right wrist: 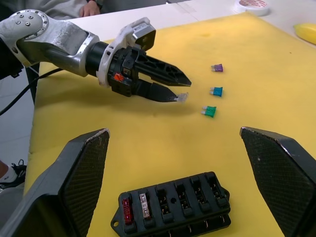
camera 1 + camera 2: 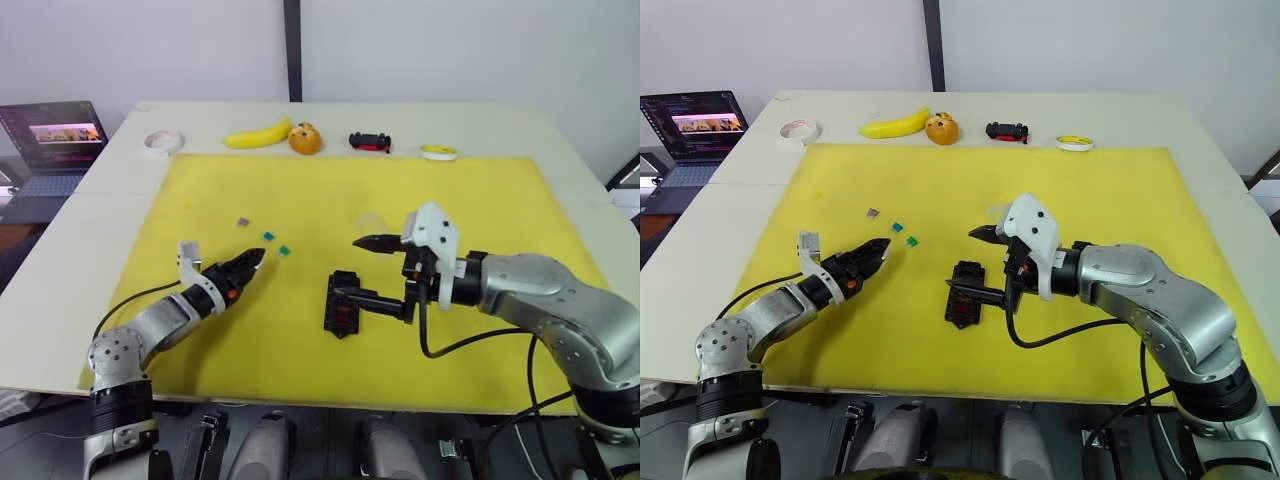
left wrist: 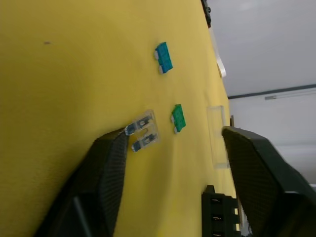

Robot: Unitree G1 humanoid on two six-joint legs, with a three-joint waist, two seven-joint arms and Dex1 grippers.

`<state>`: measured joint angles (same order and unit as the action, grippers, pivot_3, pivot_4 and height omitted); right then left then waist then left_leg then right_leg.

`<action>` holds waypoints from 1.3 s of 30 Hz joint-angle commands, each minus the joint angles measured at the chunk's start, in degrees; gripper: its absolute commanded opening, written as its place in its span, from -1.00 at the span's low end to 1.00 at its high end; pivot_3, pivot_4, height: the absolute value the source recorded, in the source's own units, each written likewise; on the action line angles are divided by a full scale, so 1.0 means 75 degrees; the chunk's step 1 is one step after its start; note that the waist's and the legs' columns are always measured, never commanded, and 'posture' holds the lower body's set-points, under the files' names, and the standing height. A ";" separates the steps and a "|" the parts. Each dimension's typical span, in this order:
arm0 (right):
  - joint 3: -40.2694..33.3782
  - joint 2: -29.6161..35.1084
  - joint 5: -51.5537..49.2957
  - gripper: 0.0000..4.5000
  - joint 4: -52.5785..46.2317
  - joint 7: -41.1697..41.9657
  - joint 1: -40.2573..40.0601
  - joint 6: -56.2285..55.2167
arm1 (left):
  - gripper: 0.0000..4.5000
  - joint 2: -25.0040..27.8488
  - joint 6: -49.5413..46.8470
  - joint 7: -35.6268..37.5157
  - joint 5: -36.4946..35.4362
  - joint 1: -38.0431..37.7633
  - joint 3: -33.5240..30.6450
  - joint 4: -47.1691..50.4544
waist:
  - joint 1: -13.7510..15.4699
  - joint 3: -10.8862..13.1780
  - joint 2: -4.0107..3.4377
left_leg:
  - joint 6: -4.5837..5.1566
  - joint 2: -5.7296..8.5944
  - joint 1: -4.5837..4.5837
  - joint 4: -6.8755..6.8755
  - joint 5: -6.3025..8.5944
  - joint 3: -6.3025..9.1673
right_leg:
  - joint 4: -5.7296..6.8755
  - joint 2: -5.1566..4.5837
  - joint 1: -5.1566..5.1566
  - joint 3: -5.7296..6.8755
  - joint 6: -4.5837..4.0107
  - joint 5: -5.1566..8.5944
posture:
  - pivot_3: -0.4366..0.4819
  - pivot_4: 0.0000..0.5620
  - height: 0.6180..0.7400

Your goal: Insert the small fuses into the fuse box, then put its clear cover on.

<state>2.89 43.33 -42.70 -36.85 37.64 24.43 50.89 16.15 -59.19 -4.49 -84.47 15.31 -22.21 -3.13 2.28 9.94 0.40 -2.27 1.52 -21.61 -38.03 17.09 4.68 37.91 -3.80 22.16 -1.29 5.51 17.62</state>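
The black fuse box (image 2: 343, 302) lies on the yellow mat, with a red fuse (image 1: 127, 210) and a pale fuse (image 1: 144, 205) seated in slots at one end. My right gripper (image 2: 365, 270) hovers over the box, open, nothing between its fingers. Left of the box lie a purple fuse (image 2: 242, 222), a teal fuse (image 2: 268, 236) and a green fuse (image 2: 284, 250). My left gripper (image 2: 255, 262) is low at the mat beside them, open, with a clear-grey fuse (image 3: 141, 130) lying against one fingertip. The clear cover (image 3: 217, 136) rests flat beyond the box.
Along the table's far edge sit a white tape roll (image 2: 160, 142), a banana (image 2: 257, 134), an orange fruit (image 2: 306, 138), a black-and-red toy car (image 2: 370, 141) and a yellow tape roll (image 2: 438, 152). A laptop (image 2: 55, 140) stands far left.
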 commanded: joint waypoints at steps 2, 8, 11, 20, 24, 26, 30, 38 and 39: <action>-0.0218 0.0071 0.0033 1.00 -0.0223 0.0038 -0.0032 -0.0133 | 0.42 -0.0134 -0.0165 -0.0246 0.0135 -0.0250 0.0120 -0.0306 | -0.0007 0.0000 0.0000 | 0.0000 0.0000 0.0000 0.0000 0.0000 0.0000 | -0.0001 0.0000 0.0001 -0.0001 0.0000 0.0000 | -0.05 -0.47 1.00; -0.0221 0.0075 0.0041 1.00 -0.0223 0.0036 -0.0038 -0.0124 | 0.42 -0.0148 -0.0197 -0.0230 0.0188 -0.0240 0.0092 -0.0289 | -0.0011 0.0000 0.0000 | 0.0000 -0.0001 0.0000 0.0001 0.0000 0.0000 | -0.0002 0.0000 0.0002 -0.0001 0.0001 0.0000 | -0.05 -0.47 1.00; -0.0213 0.0085 0.0042 1.00 -0.0213 0.0035 -0.0019 -0.0104 | 0.42 -0.0162 -0.0182 -0.0214 0.0167 -0.0227 0.0065 -0.0311 | -0.0010 0.0000 0.0000 | 0.0000 -0.0001 0.0000 0.0002 0.0000 0.0000 | -0.0003 0.0000 0.0002 -0.0001 0.0001 0.0000 | -0.05 -0.47 1.00; -0.0225 0.0136 0.0022 1.00 -0.0217 0.0050 -0.0046 -0.0068 | -0.14 -0.0139 -0.0268 -0.0281 0.0185 -0.0225 0.0065 -0.0361 | -0.0025 0.0001 0.0001 | 0.0000 -0.0005 -0.0005 0.0010 0.0000 0.0000 | -0.0007 0.0002 0.0009 -0.0003 0.0001 0.0000 | -0.05 -0.47 1.00; -0.0232 0.0143 0.0032 1.00 -0.0209 0.0047 -0.0042 -0.0071 | -0.14 -0.0144 -0.0266 -0.0296 0.0177 -0.0223 0.0054 -0.0373 | -0.0023 0.0001 0.0001 | 0.0000 -0.0005 -0.0005 0.0010 0.0000 0.0000 | -0.0012 0.0002 0.0008 -0.0003 0.0001 0.0000 | -0.05 -0.47 1.00; -0.0237 0.0149 0.0043 1.00 -0.0193 0.0051 -0.0037 -0.0078 | -0.14 -0.0150 -0.0259 -0.0306 0.0181 -0.0220 0.0052 -0.0377 | -0.0023 0.0001 0.0001 | 0.0000 -0.0005 -0.0005 0.0011 0.0000 0.0000 | -0.0013 0.0002 0.0008 -0.0003 0.0001 0.0000 | -0.05 -0.47 1.00; -0.0246 0.0161 0.0048 1.00 -0.0173 0.0064 -0.0021 -0.0082 | -0.14 -0.0170 -0.0233 -0.0324 0.0181 -0.0221 0.0041 -0.0372 | -0.0022 0.0001 0.0001 | 0.0000 -0.0005 -0.0006 0.0011 0.0000 0.0000 | -0.0014 0.0002 0.0008 -0.0005 0.0001 0.0000 | -0.05 -0.47 1.00; -0.0268 0.0198 0.0072 1.00 -0.0144 0.0128 -0.0016 -0.0087 | -0.14 -0.0229 -0.0190 -0.0361 0.0194 -0.0241 0.0043 -0.0327 | -0.0019 0.0001 0.0001 | -0.0001 -0.0006 -0.0006 0.0011 0.0001 0.0000 | -0.0016 0.0001 0.0008 -0.0007 0.0001 0.0000 | -0.05 -0.47 1.00; -0.0270 0.0202 0.0074 1.00 -0.0143 0.0133 -0.0016 -0.0087 | -0.14 -0.0238 -0.0182 -0.0366 0.0189 -0.0245 0.0038 -0.0320 | -0.0019 0.0001 0.0001 | 0.0000 -0.0006 -0.0007 0.0011 0.0001 0.0000 | -0.0016 0.0001 0.0008 -0.0007 0.0001 0.0000 | -0.05 -0.47 1.00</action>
<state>2.83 44.24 -42.17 -36.85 38.36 23.71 50.86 15.21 -59.70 -5.77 -84.25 15.30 -23.18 -3.40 2.14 9.95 0.40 -2.27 1.48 -21.67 -37.94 17.09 4.69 37.78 -3.79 22.21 -1.35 5.52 17.62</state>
